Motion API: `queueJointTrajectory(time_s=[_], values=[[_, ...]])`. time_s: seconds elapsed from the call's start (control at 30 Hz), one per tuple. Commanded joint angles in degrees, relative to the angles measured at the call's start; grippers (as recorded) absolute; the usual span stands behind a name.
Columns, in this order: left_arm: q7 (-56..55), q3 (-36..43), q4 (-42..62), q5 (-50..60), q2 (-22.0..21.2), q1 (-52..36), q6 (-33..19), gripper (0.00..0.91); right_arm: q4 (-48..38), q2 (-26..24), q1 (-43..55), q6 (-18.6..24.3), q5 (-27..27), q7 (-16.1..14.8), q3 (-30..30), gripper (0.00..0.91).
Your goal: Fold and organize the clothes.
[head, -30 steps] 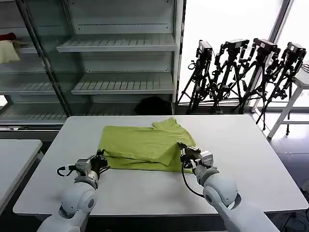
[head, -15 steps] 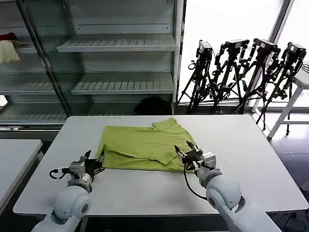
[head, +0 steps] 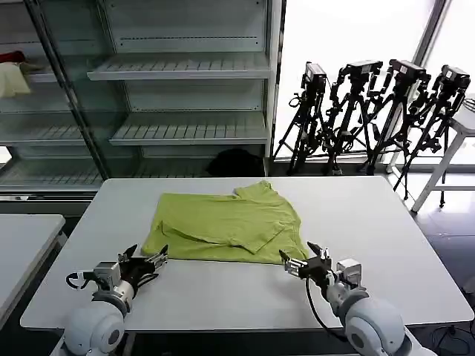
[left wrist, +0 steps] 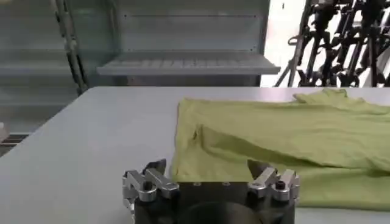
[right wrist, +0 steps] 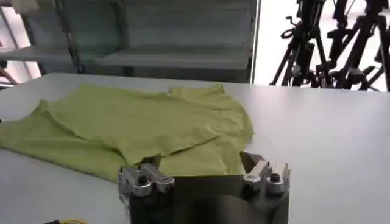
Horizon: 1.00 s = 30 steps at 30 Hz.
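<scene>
Lime T-shirt (head: pixel 226 226), one, between two open pincers.

Daylight poured in through the window (head: pixel 356 30) behind the tripods (head: pixel 378 111), blown out to plain white in the head view and both wrist views. The white table (head: pixel 223 289) was evenly lit, with faint soft shadows under the T-shirt (head: pixel 226 226) along its near edge. The shelves (head: pixel 185 67) sat dimmer and greenish. Backgrounds in the wrist views were soft.

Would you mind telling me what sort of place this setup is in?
Probably a robotics lab or test room: a white table holding a T-shirt, bare glass-fronted shelving behind, and camera tripods parked by the bright window.
</scene>
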Motion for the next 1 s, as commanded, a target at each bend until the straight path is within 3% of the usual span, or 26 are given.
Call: queueJointTrajectory(time_s=[0.03, 0.13, 0.23, 0.4, 0.53, 0.67, 0.7, 0.77, 0.93, 1.0], values=[[2.2, -1.3, 2.4, -1.2, 0.4, 1.1, 0.0, 0.907, 0.8, -0.6, -4.7, 0.0, 2.1, 0.0, 2.7, 0.907], [2.4, -1.1, 3.6, -1.2, 0.2, 0.2, -0.1, 0.907, -0.7, -0.2, -4.2, 0.0, 2.2, -0.1, 3.4, 0.907], [2.7, -1.1, 4.4, -1.2, 0.1, -0.6, -0.1, 0.907, -1.1, -0.3, -3.9, 0.5, 2.6, -0.3, 3.8, 0.796], [2.8, -1.5, 6.3, -2.0, 0.1, -1.7, -0.1, 0.907, -1.3, -0.1, -3.5, 1.3, 2.8, -0.9, 3.9, 0.766], [2.8, -1.7, 7.3, -2.2, 0.1, -2.2, -0.1, 0.897, -1.5, 0.1, -3.0, 1.4, 2.3, -1.3, 3.3, 0.625], [3.1, -1.8, 8.4, -2.3, 0.0, -2.6, -0.1, 0.766, -1.2, 0.3, -2.5, 1.4, 1.9, -1.6, 2.6, 0.615], [3.1, -1.8, 8.4, -2.3, 0.0, -2.6, -0.1, 0.665, -1.2, 0.3, -2.5, 1.3, 1.9, -1.6, 2.5, 0.615], [3.2, -1.8, 8.4, -2.3, -0.2, -2.5, -0.1, 0.574, -1.3, 0.4, -2.3, 1.3, 1.7, -1.6, 2.3, 0.574], [3.3, -1.7, 8.1, -2.2, -0.3, -2.4, -0.3, 0.443, -1.6, 0.5, -2.3, 1.3, 1.5, -1.7, 1.9, 0.514], [3.4, -1.7, 8.0, -2.2, -0.3, -2.4, -0.3, 0.312, -1.6, 0.6, -2.4, 1.3, 1.4, -1.7, 1.9, 0.514]])
